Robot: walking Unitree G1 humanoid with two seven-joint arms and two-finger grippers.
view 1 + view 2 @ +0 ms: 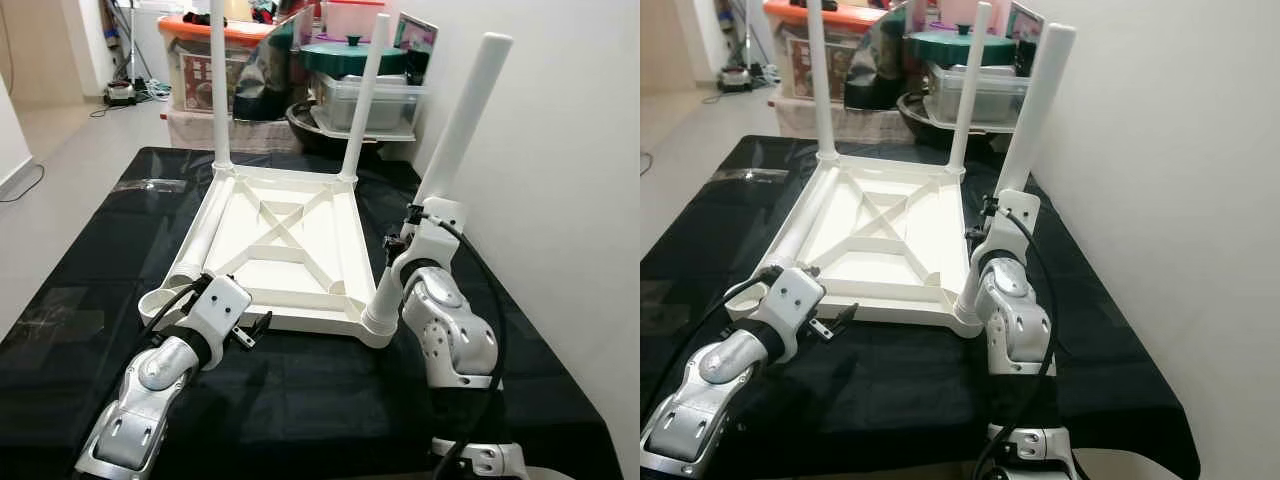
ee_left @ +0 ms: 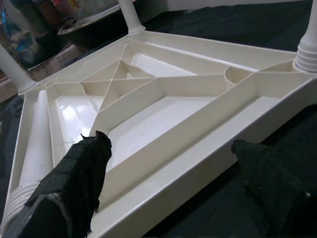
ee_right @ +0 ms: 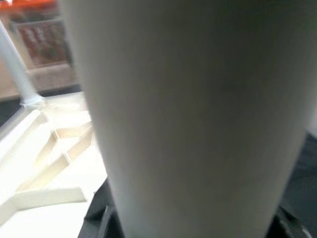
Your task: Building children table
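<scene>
At center right, your right gripper clamps the near-right table leg; keep it plumb while twisting into the upturned tabletop. Left gripper spread wide, lower left.

This looks like a room in a home, used for keeping things. Past the far edge of a table with a black cloth, plastic storage boxes are stacked up, one with an orange lid. A green pot lid sits on a clear box. A plain white wall runs along the right edge, and a pale floor lies to the left.
</scene>
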